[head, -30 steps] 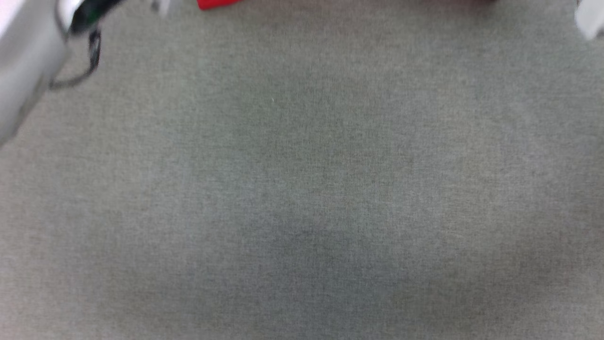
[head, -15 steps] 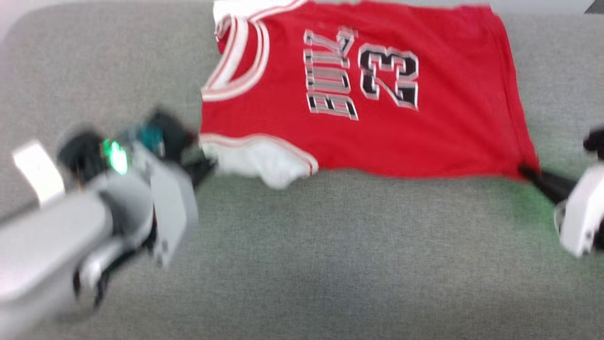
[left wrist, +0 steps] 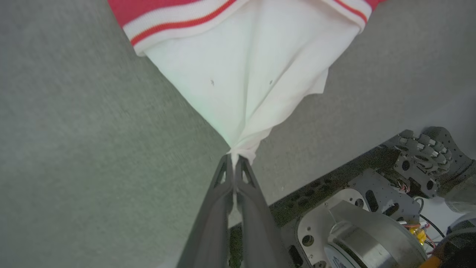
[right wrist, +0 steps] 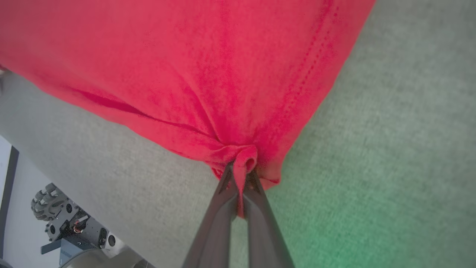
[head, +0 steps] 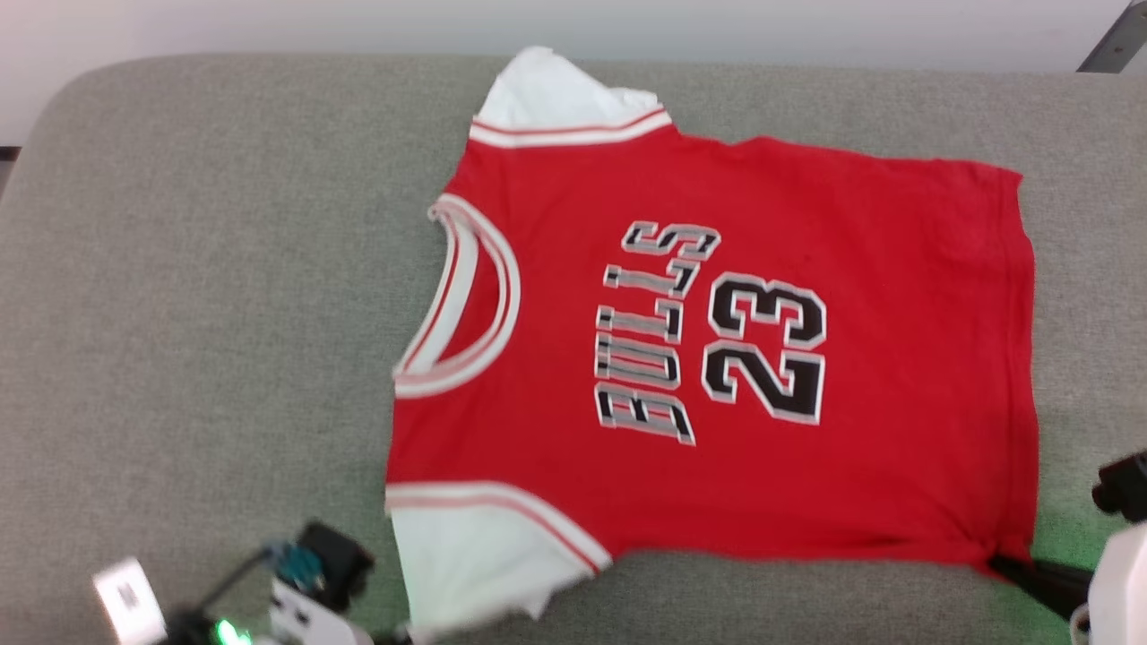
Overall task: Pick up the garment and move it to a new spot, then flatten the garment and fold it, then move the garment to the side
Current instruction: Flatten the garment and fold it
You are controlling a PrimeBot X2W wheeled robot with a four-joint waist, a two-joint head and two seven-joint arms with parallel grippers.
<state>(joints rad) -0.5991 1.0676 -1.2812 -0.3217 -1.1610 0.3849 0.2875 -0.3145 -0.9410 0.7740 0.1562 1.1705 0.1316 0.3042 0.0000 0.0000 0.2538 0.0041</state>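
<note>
Left hand (left wrist: pixel 234 158) clamped on white sleeve (left wrist: pixel 245 74) tip at 7 o'clock of garment (head: pixel 717 358), right hand (right wrist: pixel 240 169) clamped on its red hem corner (right wrist: pixel 241 156) at 5 o'clock, garment flat, print up, collar toward 9 o'clock, on grey worktop (head: pixel 179 313).

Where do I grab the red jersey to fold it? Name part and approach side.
Take the garment by its near edge, from the robot's side: the near white sleeve and the near hem corner. It lies flat, collar to the left, so those ends span it. The left tool and right tool pinch there.
</note>
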